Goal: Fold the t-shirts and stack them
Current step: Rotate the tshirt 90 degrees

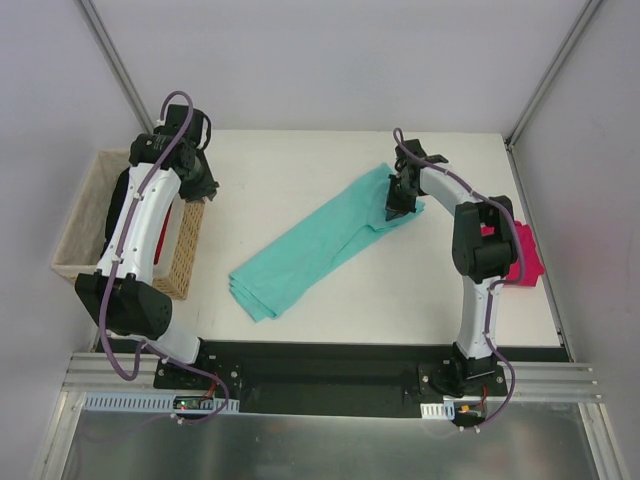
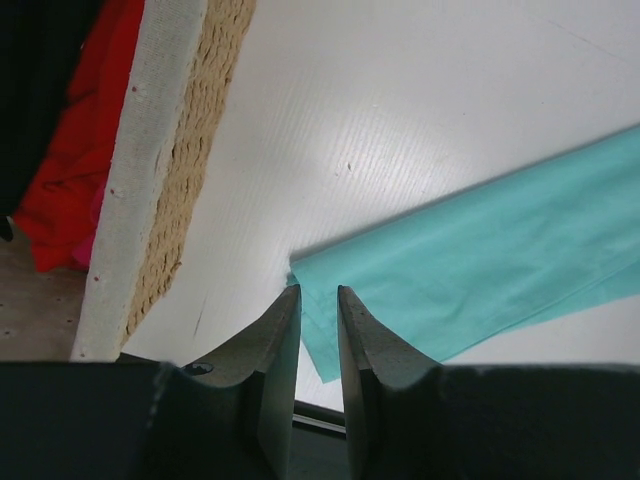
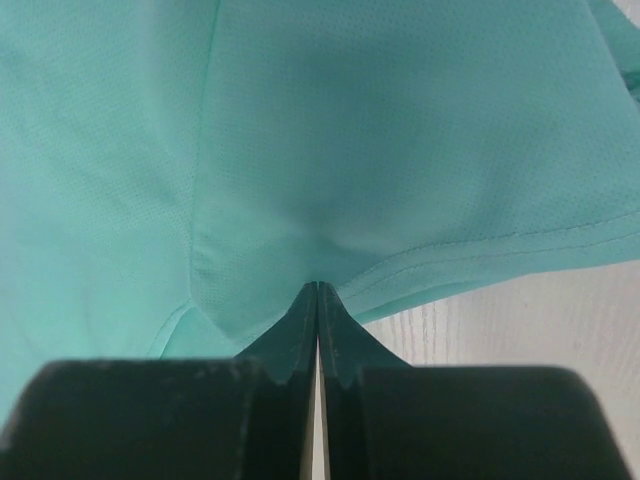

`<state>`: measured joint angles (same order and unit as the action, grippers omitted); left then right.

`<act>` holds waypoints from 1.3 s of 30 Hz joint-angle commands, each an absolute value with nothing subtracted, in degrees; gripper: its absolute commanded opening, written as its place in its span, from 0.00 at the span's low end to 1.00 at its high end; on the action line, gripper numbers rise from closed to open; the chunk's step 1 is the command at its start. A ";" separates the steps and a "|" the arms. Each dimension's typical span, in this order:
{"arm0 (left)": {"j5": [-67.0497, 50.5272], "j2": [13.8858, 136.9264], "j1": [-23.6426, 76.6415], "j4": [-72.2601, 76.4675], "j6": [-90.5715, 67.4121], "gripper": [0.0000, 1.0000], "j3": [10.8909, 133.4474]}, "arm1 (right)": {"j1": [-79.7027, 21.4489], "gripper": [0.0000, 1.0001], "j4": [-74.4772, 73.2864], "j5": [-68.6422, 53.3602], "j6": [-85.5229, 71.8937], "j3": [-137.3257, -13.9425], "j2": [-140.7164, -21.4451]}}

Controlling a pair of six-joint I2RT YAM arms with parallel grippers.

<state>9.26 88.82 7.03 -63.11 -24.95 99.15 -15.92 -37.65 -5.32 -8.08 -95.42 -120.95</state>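
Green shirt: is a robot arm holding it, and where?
Yes. The right gripper pinches the teal t-shirt by a hemmed edge at its far end, jaws shut. The left gripper holds nothing.

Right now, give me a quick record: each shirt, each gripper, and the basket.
teal t-shirt: folded into a long strip, lying diagonally across the middle of the table
pink t-shirt: folded at the right edge
right gripper: shut on the teal t-shirt's far end
left gripper: jaws slightly apart, holding nothing, beside the basket
basket: at the left edge, red cloth inside
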 commanded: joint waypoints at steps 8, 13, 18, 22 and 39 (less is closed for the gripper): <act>11.34 93.07 6.77 -66.88 -25.23 0.21 105.38 | -15.21 0.01 -38.05 -4.83 -12.04 -94.57 -122.69; 12.57 94.57 6.77 -67.15 -25.14 0.21 107.31 | -14.68 0.01 -39.02 -5.45 -13.54 -95.80 -124.19; 12.57 95.71 6.77 -67.32 -25.31 0.22 108.72 | -14.06 0.01 -41.74 -4.40 -13.89 -100.53 -126.47; 12.39 96.50 6.59 -67.41 -25.31 0.22 109.34 | -13.89 0.01 -43.68 -4.04 -13.01 -105.72 -129.98; 13.09 97.30 5.45 -69.87 -24.79 0.22 109.86 | -12.92 0.01 -47.02 -11.86 -2.03 -126.55 -144.22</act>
